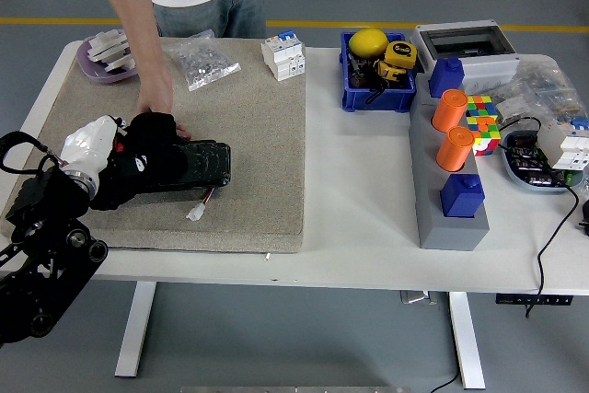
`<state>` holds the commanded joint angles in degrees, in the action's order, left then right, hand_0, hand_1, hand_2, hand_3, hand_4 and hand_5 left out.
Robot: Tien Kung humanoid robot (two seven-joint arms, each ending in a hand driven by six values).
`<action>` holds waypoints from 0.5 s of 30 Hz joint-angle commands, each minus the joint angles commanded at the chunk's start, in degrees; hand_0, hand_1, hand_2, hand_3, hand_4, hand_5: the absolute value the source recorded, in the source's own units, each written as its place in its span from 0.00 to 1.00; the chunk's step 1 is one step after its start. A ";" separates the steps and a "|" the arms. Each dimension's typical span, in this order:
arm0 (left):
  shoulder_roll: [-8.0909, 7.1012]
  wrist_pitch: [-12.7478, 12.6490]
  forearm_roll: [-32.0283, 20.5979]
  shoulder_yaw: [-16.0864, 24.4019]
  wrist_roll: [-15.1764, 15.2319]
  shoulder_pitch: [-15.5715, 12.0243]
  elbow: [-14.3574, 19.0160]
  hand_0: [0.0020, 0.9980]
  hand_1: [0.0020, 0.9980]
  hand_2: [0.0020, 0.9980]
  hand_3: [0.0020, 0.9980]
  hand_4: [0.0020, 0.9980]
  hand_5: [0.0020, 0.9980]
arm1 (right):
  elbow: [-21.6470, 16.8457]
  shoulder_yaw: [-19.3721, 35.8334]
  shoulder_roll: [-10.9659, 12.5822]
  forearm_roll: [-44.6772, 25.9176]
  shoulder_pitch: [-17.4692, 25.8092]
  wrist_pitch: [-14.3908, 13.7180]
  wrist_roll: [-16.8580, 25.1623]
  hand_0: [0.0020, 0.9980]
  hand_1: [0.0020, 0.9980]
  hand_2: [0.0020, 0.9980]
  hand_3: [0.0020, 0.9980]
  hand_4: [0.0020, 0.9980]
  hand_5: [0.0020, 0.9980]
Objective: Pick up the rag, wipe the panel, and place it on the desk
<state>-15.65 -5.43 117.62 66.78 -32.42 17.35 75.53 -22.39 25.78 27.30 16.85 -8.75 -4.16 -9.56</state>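
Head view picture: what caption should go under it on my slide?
Robot's left hand wipes a black panel with a dark rag on a beige mat while a person's hand steadies it.

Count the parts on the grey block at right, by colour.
Orange cylinders: 2, one behind the other
Blue blocks: 2, one at the far end, one at the near end
Total: 4, all standing on the grey block

left hand (92, 149) presses black rag (147, 149) on panel (198, 165) | person's hand (156, 103) steadies panel
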 joint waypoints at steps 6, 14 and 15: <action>-0.20 0.00 0.56 2.97 -0.09 -0.95 -0.52 0.20 0.13 0.56 0.55 0.39 0.00 | 0.00 0.02 -0.01 0.01 0.07 0.01 -0.02 0.74 0.53 0.65 0.62 1.00 0.61; -0.58 -0.03 0.99 5.39 -0.17 -1.60 -1.25 0.20 0.13 0.56 0.55 0.39 0.00 | -0.02 -0.04 0.07 -0.01 0.17 0.01 -0.06 0.74 0.53 0.66 0.62 1.00 0.61; -0.54 0.01 1.18 5.75 -0.24 -1.70 -1.34 0.20 0.13 0.56 0.55 0.40 0.00 | -0.03 -0.06 0.07 -0.01 0.14 0.00 -0.07 0.74 0.53 0.65 0.62 1.00 0.61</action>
<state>-16.20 -5.42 118.81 72.54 -32.66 15.65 74.19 -22.42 25.72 27.37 16.84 -8.61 -4.16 -9.63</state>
